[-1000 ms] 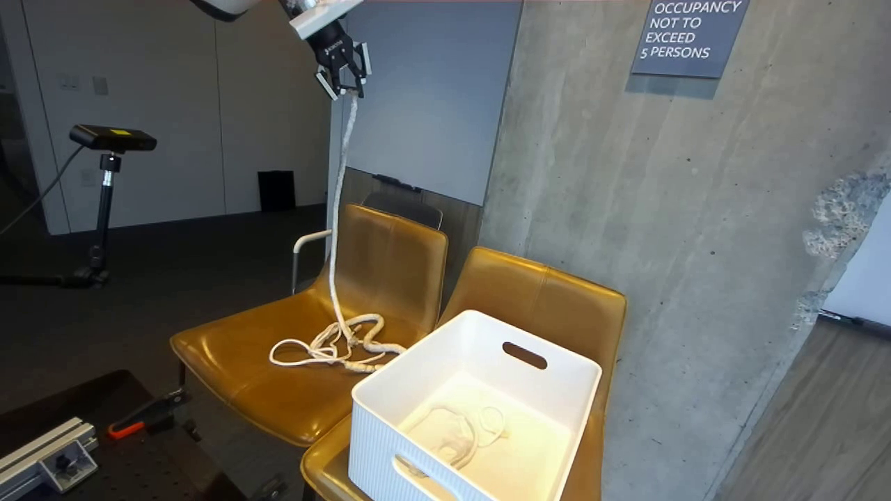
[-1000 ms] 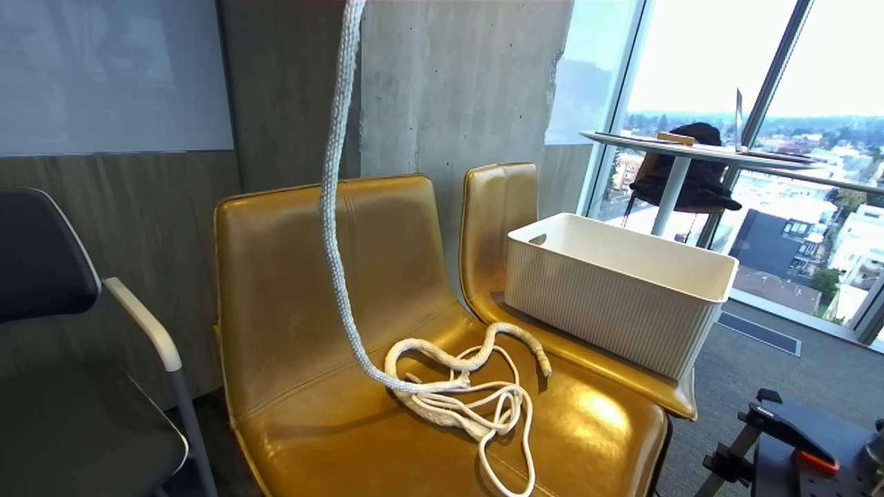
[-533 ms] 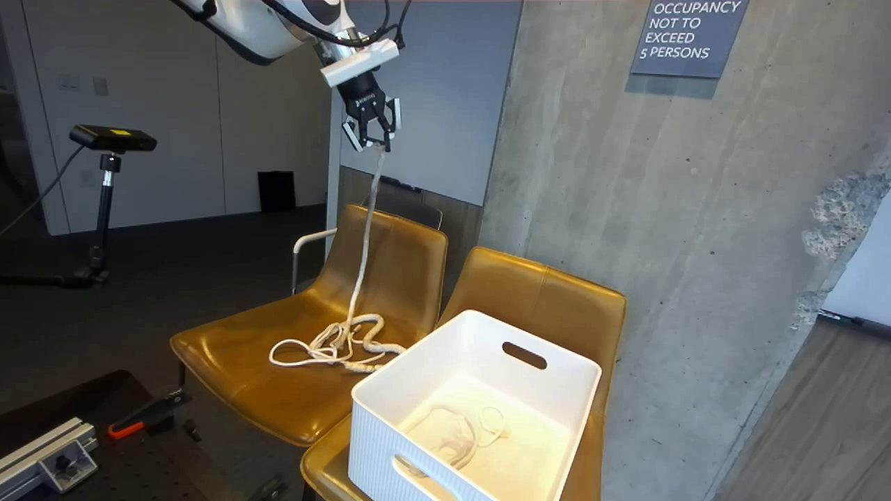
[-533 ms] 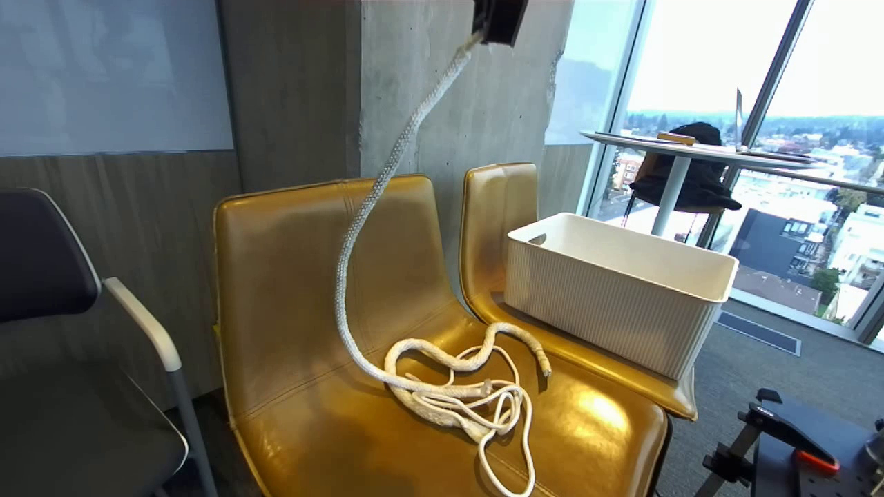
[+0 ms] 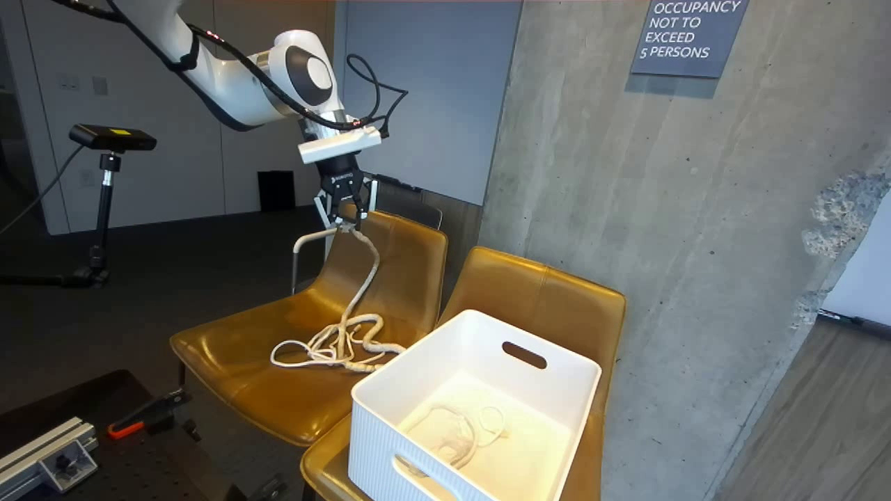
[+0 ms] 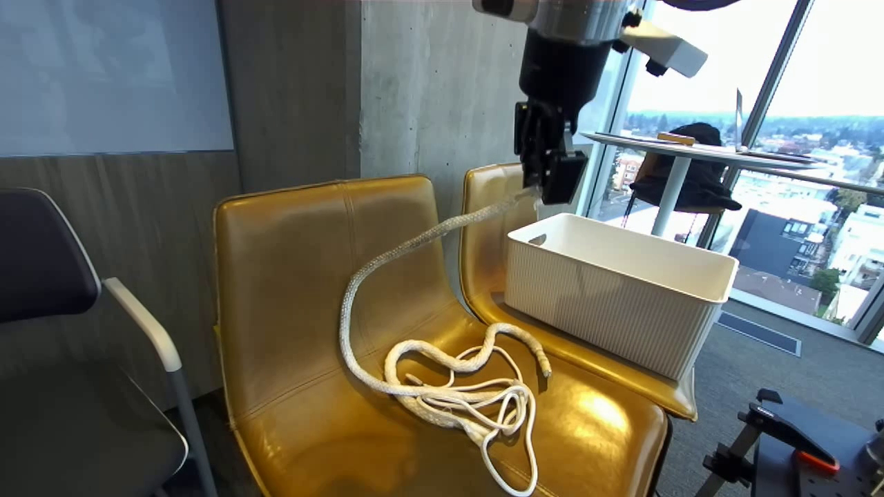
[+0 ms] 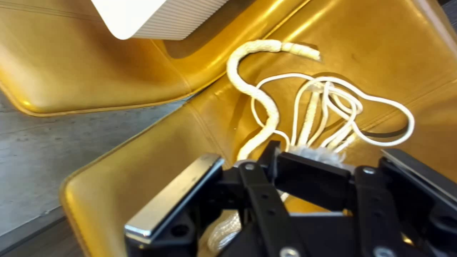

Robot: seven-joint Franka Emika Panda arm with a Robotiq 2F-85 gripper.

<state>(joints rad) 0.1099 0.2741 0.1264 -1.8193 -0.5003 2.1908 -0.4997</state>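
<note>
Slack in a suspended rope. The gripper (image 5: 347,225) is drawn fully together on one end of the thick white rope (image 6: 373,264), whose frayed-looking tip (image 7: 316,155) is seen protruding at the fingers in the wrist view. Over the last second the held end has been lowered in both exterior views, and the hanging span, formerly almost vertical, is now bowed: in an exterior view it is slanted down to the left from the grip, then curved back into the tangle (image 6: 442,393) on the seat of the left chair (image 6: 304,435). The tangle, in which loops of thin white cord (image 7: 383,100) and an S-curved length (image 7: 267,103) are included, is only slightly altered; whether all of it is joined to the held rope cannot be told. By the lowering, the pull on the grip is judged to be eased, while the bulk of the material is left resting on the seat. The white bin (image 6: 608,314) is borne by the right chair (image 5: 550,296), and pale loops (image 5: 475,435) are seen on its floor.
</note>
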